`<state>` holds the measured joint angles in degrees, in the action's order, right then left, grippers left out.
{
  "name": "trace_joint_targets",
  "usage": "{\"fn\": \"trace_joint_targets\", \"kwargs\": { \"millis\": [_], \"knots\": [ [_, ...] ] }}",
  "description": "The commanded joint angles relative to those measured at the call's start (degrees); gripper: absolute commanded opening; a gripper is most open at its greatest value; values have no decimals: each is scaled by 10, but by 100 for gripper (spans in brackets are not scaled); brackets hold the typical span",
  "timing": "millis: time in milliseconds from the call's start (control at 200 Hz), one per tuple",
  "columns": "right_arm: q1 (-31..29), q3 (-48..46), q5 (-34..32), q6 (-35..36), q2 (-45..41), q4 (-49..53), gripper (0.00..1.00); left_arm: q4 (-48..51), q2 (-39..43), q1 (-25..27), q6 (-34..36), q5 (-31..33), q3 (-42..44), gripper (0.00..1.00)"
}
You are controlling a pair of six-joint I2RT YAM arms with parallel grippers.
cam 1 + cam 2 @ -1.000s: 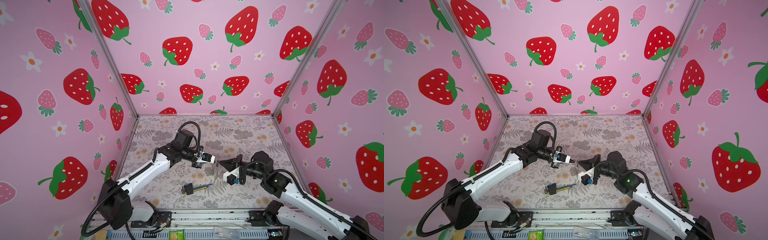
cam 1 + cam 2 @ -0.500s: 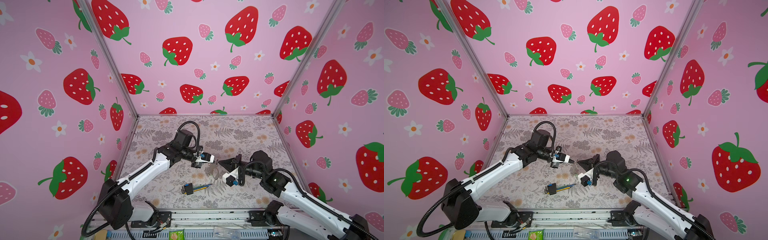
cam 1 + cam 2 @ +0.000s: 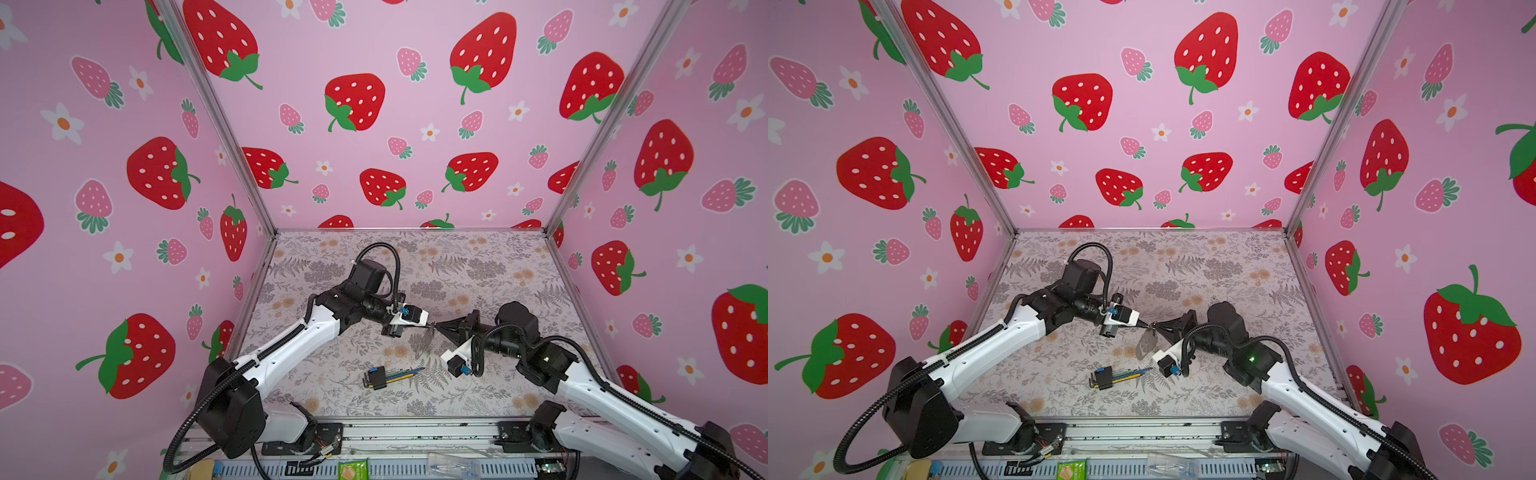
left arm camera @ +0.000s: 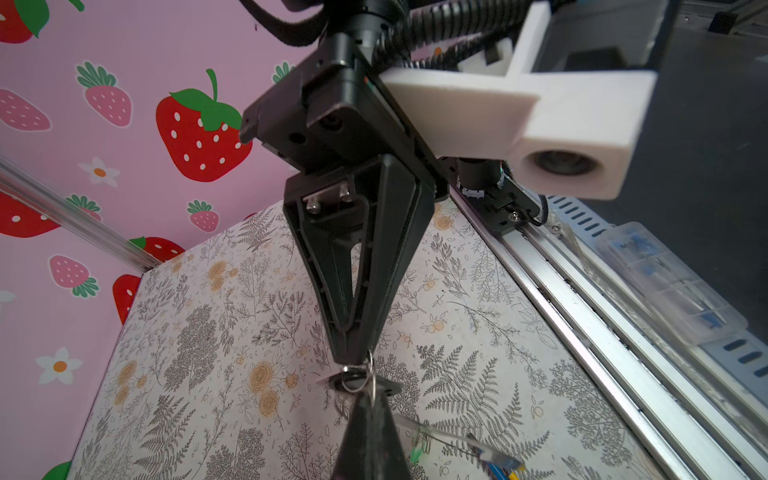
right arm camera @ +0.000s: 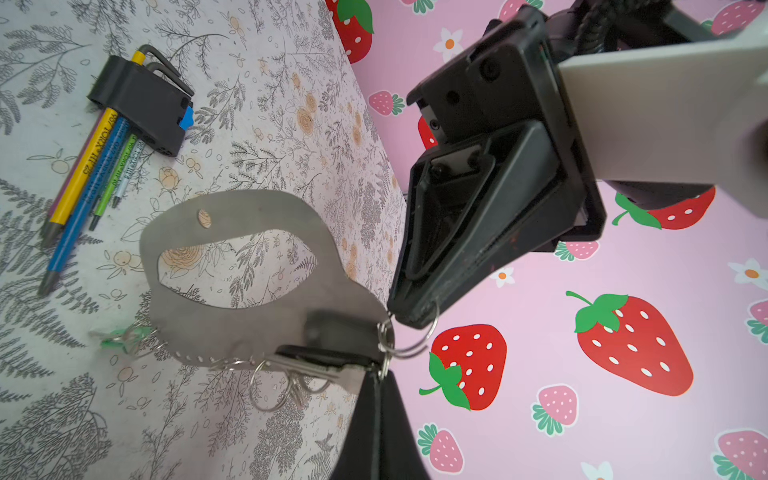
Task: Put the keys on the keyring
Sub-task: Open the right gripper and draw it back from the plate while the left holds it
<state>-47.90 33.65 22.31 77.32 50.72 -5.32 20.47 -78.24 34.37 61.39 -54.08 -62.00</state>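
Left gripper (image 5: 409, 320) jaws pinched the brown-grey leather strap keyring (image 5: 232, 332), tip-to-tip with right gripper (image 5: 376, 376) jaws clamping the black-tagged silvery key (image 5: 324, 358).

There's the keyring (image 5: 249, 212), a flat brown-grey strap loop, dangling in the air over the middle of the counter (image 3: 1225, 266), hung by its silvery rings (image 5: 384, 336). The black-tagged key (image 5: 328, 353) sits along the strap's edge; the green-tagged key (image 5: 124, 334) shows blurred at the far end.
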Motion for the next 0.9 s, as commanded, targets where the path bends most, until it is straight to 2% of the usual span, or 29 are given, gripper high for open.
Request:
{"fn": "trace_joint_targets", "kwargs": {
  "millis": [0,40,180,300,390,630,740,896],
  "knots": [
    [-1,-29,-23,-40,4,-25,6,-28,0,-4,-10,-52,-37,0],
    [-1,-30,-29,-61,5,-39,16,-35,-2,-5,-21,-58,-37,0],
    [4,-30,-54,-134,1,-52,27,-125,-3,-23,-109,-98,-13,0],
    [20,-42,-55,-204,-28,-78,28,-163,-9,-30,-154,-118,-9,0],
    [39,-38,-43,-284,-41,-77,29,-183,-11,-31,-175,-118,-6,0],
    [103,-23,47,-498,-67,-95,28,-226,-10,-35,-219,-126,-5,0],
    [118,8,80,-553,-67,-98,27,-236,-9,-36,-233,-128,-4,0],
    [120,65,126,-566,-46,-60,24,-281,-10,-36,-280,-123,5,0]
  ]
}}
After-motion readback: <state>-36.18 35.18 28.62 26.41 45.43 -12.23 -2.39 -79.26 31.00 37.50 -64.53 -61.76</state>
